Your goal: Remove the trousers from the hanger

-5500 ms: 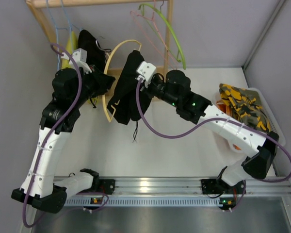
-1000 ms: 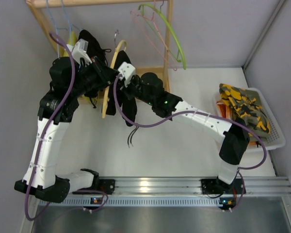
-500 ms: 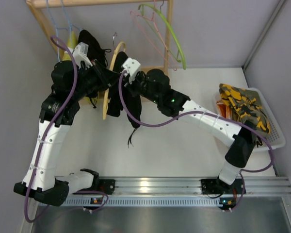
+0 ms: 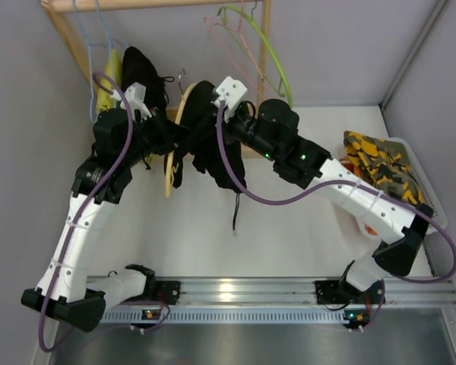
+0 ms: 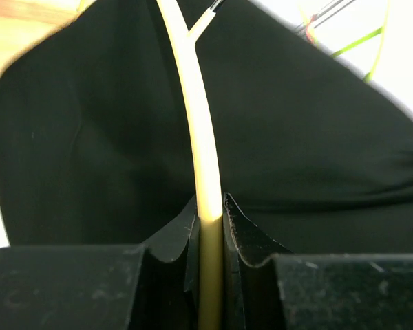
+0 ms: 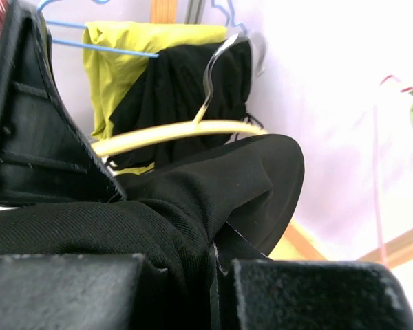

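The cream-yellow hanger [image 4: 172, 156] hangs in mid-air, its metal hook [image 4: 182, 78] up near the rack. My left gripper [image 4: 172, 135] is shut on the hanger's arch; in the left wrist view the arch [image 5: 205, 165] runs up from between the pads. The black trousers [image 4: 213, 141] are draped over the hanger, drawstrings [image 4: 235, 213] dangling. My right gripper [image 4: 205, 114] is shut on the trousers' fabric [image 6: 193, 206] just right of the hanger. The hanger [image 6: 172, 132] shows behind the fabric in the right wrist view.
A wooden rack [image 4: 156, 4] at the back holds a second black garment [image 4: 140, 68], yellow cloth [image 4: 106, 76], blue wire hangers [image 4: 91, 46], pink wire hangers [image 4: 228, 42] and a green hanger [image 4: 270, 57]. A white basket [image 4: 433, 217] with camouflage cloth [image 4: 384, 171] stands at the right.
My right gripper has pulled the trousers to the right and up, away from the hanger. The left gripper with the hanger has shifted slightly right. The drawstrings now hang further right.
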